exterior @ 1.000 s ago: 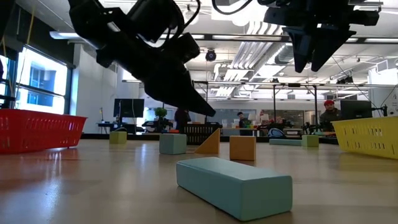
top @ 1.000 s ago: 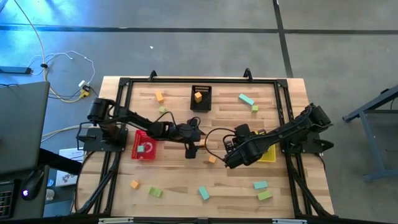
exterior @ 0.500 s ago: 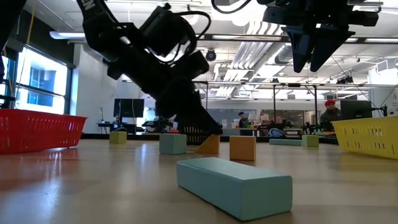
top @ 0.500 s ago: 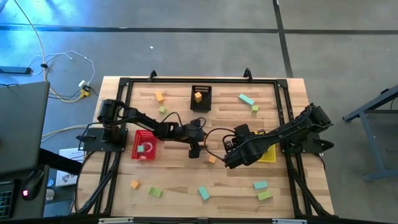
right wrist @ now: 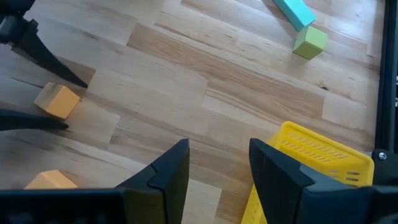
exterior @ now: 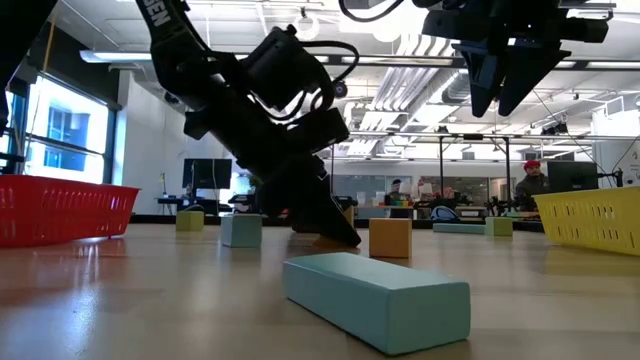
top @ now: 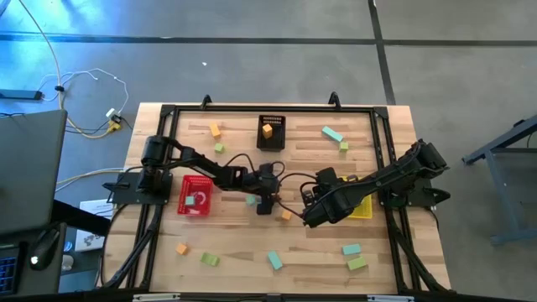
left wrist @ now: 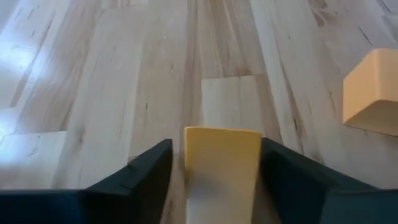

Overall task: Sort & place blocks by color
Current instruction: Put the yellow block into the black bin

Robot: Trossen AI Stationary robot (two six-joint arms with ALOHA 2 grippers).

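Note:
My left gripper (top: 265,205) is down at the table's middle, open, with its tips (left wrist: 216,142) on either side of an orange block (left wrist: 222,168) that rests flat on the wood. In the low view the gripper (exterior: 345,235) hides most of that block. A teal cube (top: 250,200) sits just to its left. A second orange cube (top: 286,215) lies between the two grippers. My right gripper (top: 309,216) hangs open above the table (right wrist: 217,180), high in the low view (exterior: 510,70), touching nothing. My left gripper stands over the orange block from above, slanting toward the table's right. In the wrist view one finger (left wrist: 280,174) lines up with the block's side edge (left wrist: 258,162), while the other finger stands apart from it. Whether it touches the block I cannot tell.
A red basket (top: 195,195) holds teal pieces, a black basket (top: 270,132) an orange one, and a yellow basket (right wrist: 311,162) sits under my right arm. Loose blocks lie along the near edge (top: 274,260) and the far side (top: 333,133). A teal bar (exterior: 375,300) lies closest in the low view.
My left gripper has moved toward the table's right and come down to the table top, ending with its fingers around the orange block. The teal cube beside it has slid toward the table's left in the last half second.

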